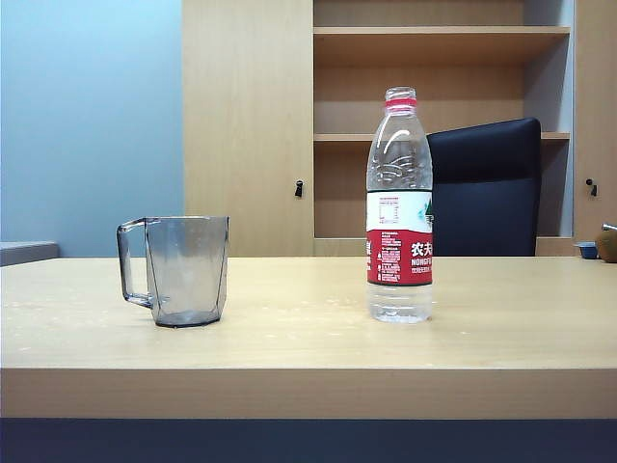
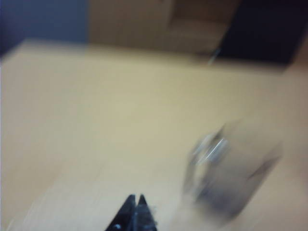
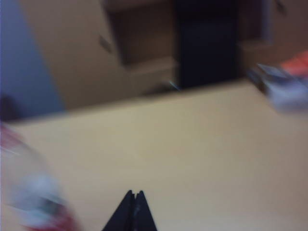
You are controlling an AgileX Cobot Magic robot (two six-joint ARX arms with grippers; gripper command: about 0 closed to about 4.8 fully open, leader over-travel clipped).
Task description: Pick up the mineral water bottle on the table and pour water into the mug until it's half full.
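The mineral water bottle (image 1: 399,207), clear, red-labelled, uncapped, stands upright on the table (image 1: 308,333), well apart from the upright empty grey-tinted faceted mug (image 1: 178,269) at its left.

A pale blue wall (image 1: 92,116) is being seen far left; wooden shelving (image 1: 439,87) is standing behind a black office chair (image 1: 485,188), far right.

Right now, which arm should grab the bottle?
Right, probably. The mineral water bottle stands right of the mug; the shut right gripper sees it, the shut left gripper sees the mug.
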